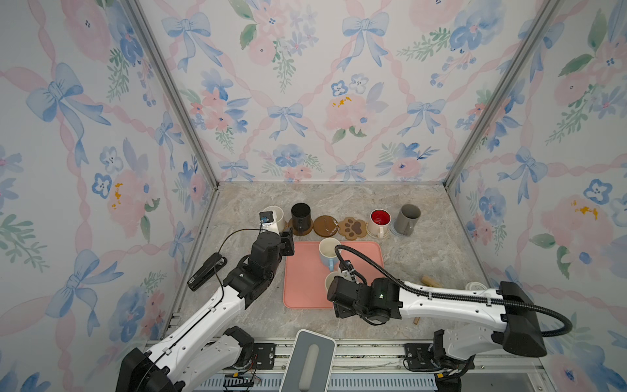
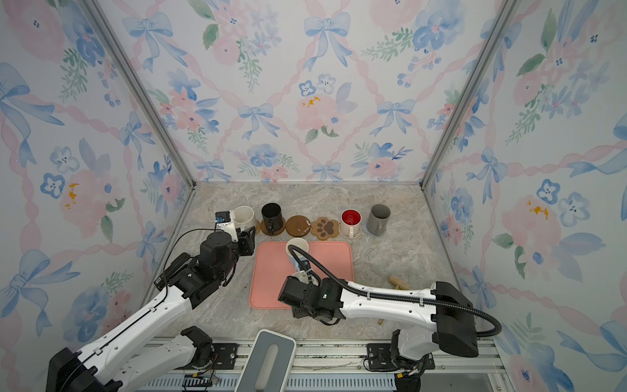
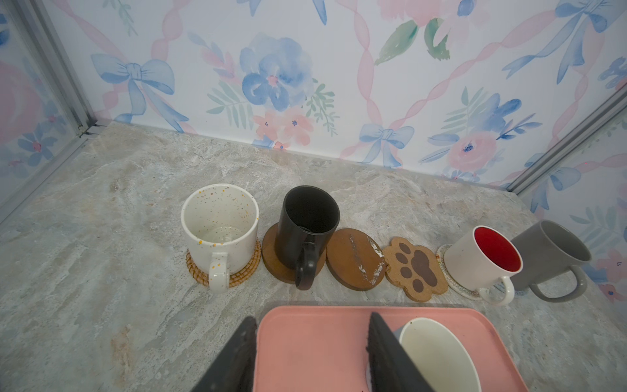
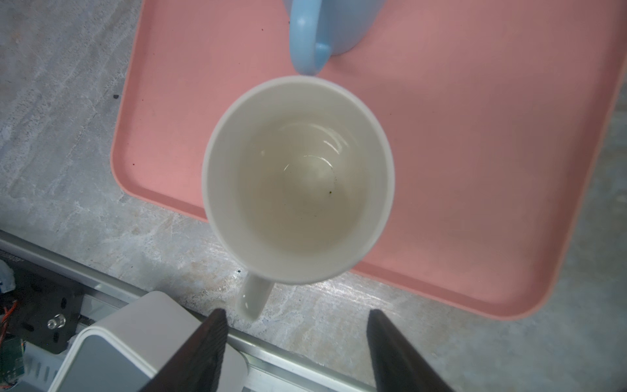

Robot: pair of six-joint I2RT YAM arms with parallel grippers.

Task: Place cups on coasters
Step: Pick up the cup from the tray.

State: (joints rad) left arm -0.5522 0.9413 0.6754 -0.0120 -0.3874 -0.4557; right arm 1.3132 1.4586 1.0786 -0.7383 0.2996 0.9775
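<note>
A row of coasters runs parallel to the table's point(image 3: 101, 237) back edge, with a bare strip behind it up to the wall. From the left, a speckled cream mug point(image 3: 220, 227) stands on the rattan coaster point(image 3: 241, 276) and a black mug point(image 3: 307, 224) on a brown round coaster point(image 3: 271, 258). Next come a bare brown round coaster point(image 3: 353, 258) and the paw-print coaster point(image 3: 415, 269), both uncovered and touching edge to edge. After them a red-lined white mug point(image 3: 475, 264) sits on a cream woven coaster point(image 3: 453, 286), and the grey mug point(image 3: 549, 251) ends the row.

The pink tray point(image 3: 322, 339) lies mid-table, with only a narrow strip of table between its far edge and the row. On it the light-blue mug point(image 4: 325, 27) stands toward the far edge. The cream-white mug point(image 4: 298, 180) stands at the near edge, its handle reaching past the rim toward the table's front edge. A black stapler lies left of the tray; small wooden pieces point(image 1: 429, 281) lie toward the right edge.

The left fingers point(image 3: 378, 336) hang spread apart over the tray's far left corner, holding nothing. The right fingers point(image 4: 380, 325) stand wide apart and empty above the front strip, with the cream-white mug's handle just beyond one tip.
</note>
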